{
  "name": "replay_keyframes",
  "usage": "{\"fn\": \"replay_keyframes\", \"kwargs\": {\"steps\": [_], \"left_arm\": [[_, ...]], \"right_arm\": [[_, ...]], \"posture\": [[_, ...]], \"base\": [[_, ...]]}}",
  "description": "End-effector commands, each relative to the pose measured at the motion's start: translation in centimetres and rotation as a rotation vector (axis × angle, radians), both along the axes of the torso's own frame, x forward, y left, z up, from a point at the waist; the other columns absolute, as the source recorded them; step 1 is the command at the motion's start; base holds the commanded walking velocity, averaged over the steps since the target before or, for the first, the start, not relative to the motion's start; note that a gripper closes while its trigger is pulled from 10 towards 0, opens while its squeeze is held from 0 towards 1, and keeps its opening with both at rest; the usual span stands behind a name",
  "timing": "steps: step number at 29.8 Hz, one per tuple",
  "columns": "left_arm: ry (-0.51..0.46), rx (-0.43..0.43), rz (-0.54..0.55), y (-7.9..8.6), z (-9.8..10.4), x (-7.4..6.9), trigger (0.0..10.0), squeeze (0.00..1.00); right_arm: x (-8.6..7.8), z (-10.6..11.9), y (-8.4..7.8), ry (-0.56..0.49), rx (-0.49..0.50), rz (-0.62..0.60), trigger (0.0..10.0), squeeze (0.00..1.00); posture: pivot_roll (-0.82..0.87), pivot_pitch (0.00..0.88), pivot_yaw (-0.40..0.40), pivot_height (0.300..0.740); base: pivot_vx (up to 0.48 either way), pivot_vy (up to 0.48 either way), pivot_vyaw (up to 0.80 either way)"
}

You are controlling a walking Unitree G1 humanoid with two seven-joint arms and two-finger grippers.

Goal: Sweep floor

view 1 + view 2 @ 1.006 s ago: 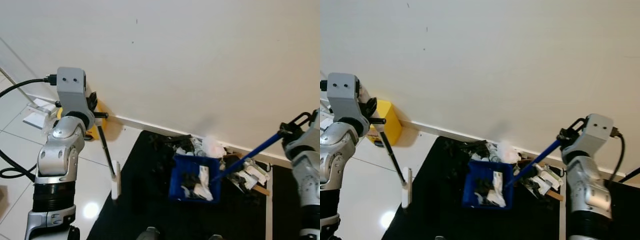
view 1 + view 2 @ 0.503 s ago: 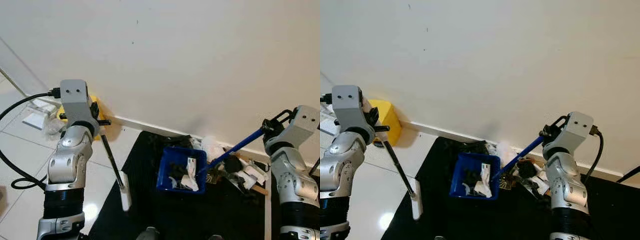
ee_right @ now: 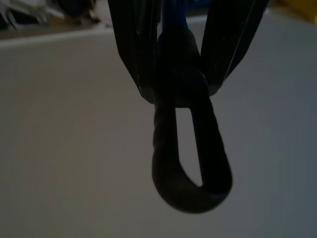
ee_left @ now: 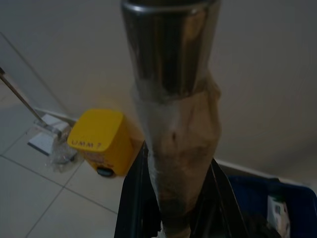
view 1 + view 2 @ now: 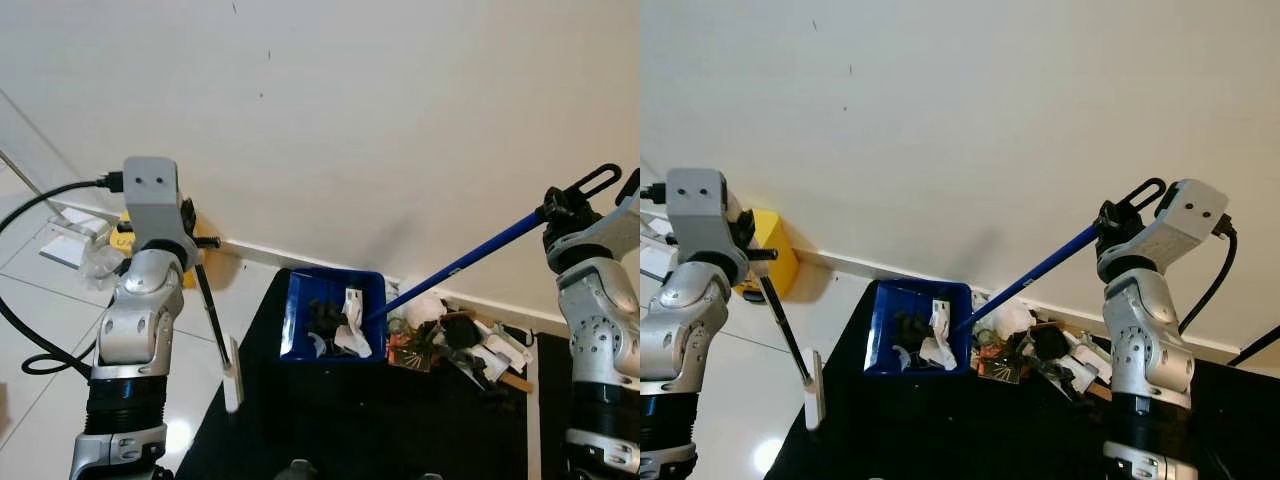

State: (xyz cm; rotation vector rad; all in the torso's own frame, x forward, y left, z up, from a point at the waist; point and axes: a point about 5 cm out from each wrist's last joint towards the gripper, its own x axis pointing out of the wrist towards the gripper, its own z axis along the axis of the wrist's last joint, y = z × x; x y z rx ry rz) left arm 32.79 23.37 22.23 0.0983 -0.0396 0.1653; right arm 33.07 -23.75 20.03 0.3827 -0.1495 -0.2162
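Right gripper (image 5: 1108, 222) is clamping the blue dustpan handle (image 5: 1030, 273); below it, the blue plastic dustpan (image 5: 915, 327) is holding litter. Left gripper (image 5: 190, 222) is clamping the thin black broom stick (image 5: 212, 310). Tilting could spill litter onto the black mat (image 5: 400, 420).

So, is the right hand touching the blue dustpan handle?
Touching. In the right wrist view the right hand's two black fingers press on both sides of the dustpan handle, with no gap; its end loop hangs below them.
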Motion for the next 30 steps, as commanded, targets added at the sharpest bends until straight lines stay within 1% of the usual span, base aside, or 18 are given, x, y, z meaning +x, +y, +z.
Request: {"fn": "replay_keyframes", "kwargs": {"steps": [1,2,3,6,7,8,10,12,13,19,22,27,30], "left_arm": [[-0.019,0.03,0.057,1.3,0.3,-0.3,10.0,0.0],[-0.019,0.03,0.057,1.3,0.3,-0.3,10.0,0.0],[-0.012,0.035,0.07,1.4,-0.1,-0.4,10.0,0.0],[0.002,0.04,0.079,1.3,-0.7,-0.7,10.0,0.0],[0.015,0.034,0.079,1.2,-1.2,-0.9,10.0,0.0],[0.015,0.034,0.079,1.2,-1.2,-0.9,10.0,0.0],[0.025,0.026,0.073,1.0,-1.8,-1.3,10.0,0.0],[0.026,0.028,0.068,0.9,-1.9,-1.4,10.0,0.0],[0.033,0.019,0.056,0.5,-2.2,-1.4,10.0,0.0],[0.048,0.013,0.038,-0.3,-2.9,-1.5,10.0,0.0],[0.063,0.006,0.032,-0.4,-3.2,-1.5,10.0,0.0],[0.072,0.0,0.031,-0.5,-3.3,-1.5,10.0,0.0],[0.08,0.003,0.023,-0.6,-3.5,-1.6,10.0,0.0]], "right_arm": [[-0.2,-1.3,0.8,0.0,0.025,0.004,10.0,0.0],[-0.2,-1.3,0.8,0.0,0.025,0.004,10.0,0.0],[-0.2,-1.8,1.4,-0.001,0.04,0.007,10.0,0.0],[-0.5,-2.6,2.0,-0.022,0.071,-0.009,10.0,0.0],[-0.6,-3.1,2.4,-0.025,0.096,-0.012,10.0,0.0],[-0.6,-3.1,2.4,-0.025,0.096,-0.012,10.0,0.0],[-0.6,-3.7,2.8,-0.024,0.14,-0.011,10.0,0.0],[-0.6,-3.8,2.8,-0.025,0.153,-0.009,10.0,0.0],[-0.6,-3.9,2.8,-0.031,0.161,-0.011,10.0,0.0],[-0.4,-3.9,2.8,-0.04,0.145,-0.012,10.0,0.0],[-0.3,-3.9,2.8,-0.046,0.126,-0.006,10.0,0.0],[-0.4,-3.9,3.0,-0.048,0.127,-0.002,10.0,0.0],[-0.4,-4.3,3.5,-0.037,0.121,0.015,10.0,0.0]], "posture": [[0.02,0.089,0.057,0.74],[0.02,0.089,0.057,0.74],[0.03,0.084,0.056,0.74],[0.03,0.081,0.054,0.74],[0.03,0.079,0.052,0.74],[0.03,0.079,0.052,0.74],[0.03,0.078,0.048,0.74],[0.03,0.078,0.048,0.74],[0.04,0.073,0.045,0.74],[0.04,0.058,0.043,0.74],[0.03,0.053,0.045,0.74],[0.03,0.053,0.045,0.74],[0.03,0.058,0.043,0.74]], "base": [[0.0,0.0,0.0],[0.0,0.0,0.0],[0.0,0.0,0.0],[0.0,0.0,0.0],[0.0,0.0,0.0],[0.0,0.0,0.0],[0.0,0.0,0.0],[0.0,0.0,0.0],[0.0,0.0,0.0],[0.0,0.0,0.0],[0.0,0.0,0.0],[0.0,0.0,0.0],[0.0,0.0,0.0]]}}
